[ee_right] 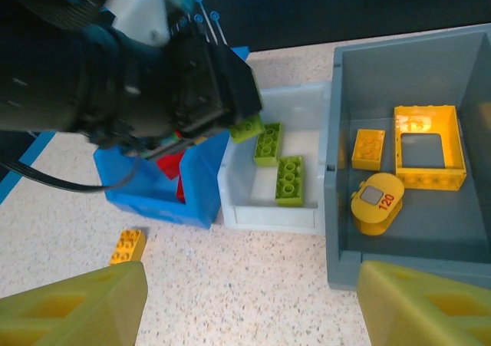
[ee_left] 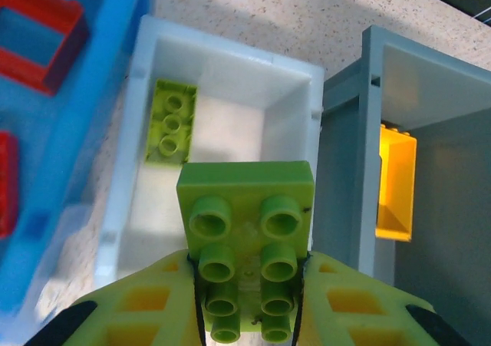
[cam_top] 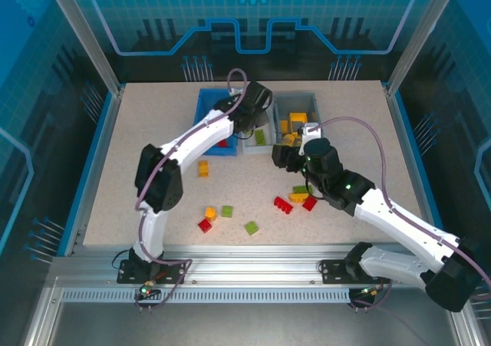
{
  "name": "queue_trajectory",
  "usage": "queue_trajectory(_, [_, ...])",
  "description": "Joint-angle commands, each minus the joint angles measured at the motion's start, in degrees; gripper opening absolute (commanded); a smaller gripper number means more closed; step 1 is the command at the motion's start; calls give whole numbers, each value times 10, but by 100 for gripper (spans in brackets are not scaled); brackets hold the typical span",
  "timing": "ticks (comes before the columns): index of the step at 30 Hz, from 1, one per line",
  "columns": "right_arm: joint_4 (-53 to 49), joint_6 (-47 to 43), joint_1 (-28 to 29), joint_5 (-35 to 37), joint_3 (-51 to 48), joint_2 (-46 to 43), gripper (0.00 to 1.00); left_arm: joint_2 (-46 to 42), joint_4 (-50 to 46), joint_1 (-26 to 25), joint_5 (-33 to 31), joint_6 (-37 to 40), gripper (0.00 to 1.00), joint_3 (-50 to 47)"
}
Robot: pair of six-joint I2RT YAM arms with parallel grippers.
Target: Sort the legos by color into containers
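Pinching a lime green brick (ee_left: 245, 208) by its near end in the left jaws, studs up, poised over the white bin (ee_left: 222, 51) at the edge nearest the wrist, between the blue bin (ee_left: 84, 139) and the grey bin (ee_left: 345, 131). Note another green piece (ee_left: 173, 121) lying against a wall inside that same bin, so the right home by colour, judging by its contents. To finish well: reach a little further in to clear the near wall, keep centred between the side walls, then lower before letting go. Avoid dropping from height, given a likely bounce off hard plastic or off the pieces below. Spread the left jaws fully and lift straight up, without dragging on the studs. Mind the grey bin's wall just alongside, with a yellow brick (ee_left: 397, 185) behind it, and allow no drift that way. Holding the right jaws spread and empty above the counter (ee_right: 253, 285) just short of the bins; best kept back there to avoid crowding. Left loose on the counter for later trips: red (cam_top: 283, 205), green (cam_top: 251, 228) and yellow (cam_top: 203, 168) legos.
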Motion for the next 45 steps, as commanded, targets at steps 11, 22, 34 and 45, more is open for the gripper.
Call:
queue_trajectory(11, [9,4,-34,-48,60,48,74,169,5,57,90,42,43,157])
queue_trajectory(22, [-49,-4,-25,-17,36,24,74,29,34,50,102,32,57,55])
queue_trajectory(34, [-79,1,145,57,88,161,72,-390,32,29,55,29,50,-293])
queue_trajectory(45, [-163,88,208,25,404,536,81,-772,-166,30,38,33,55,-540])
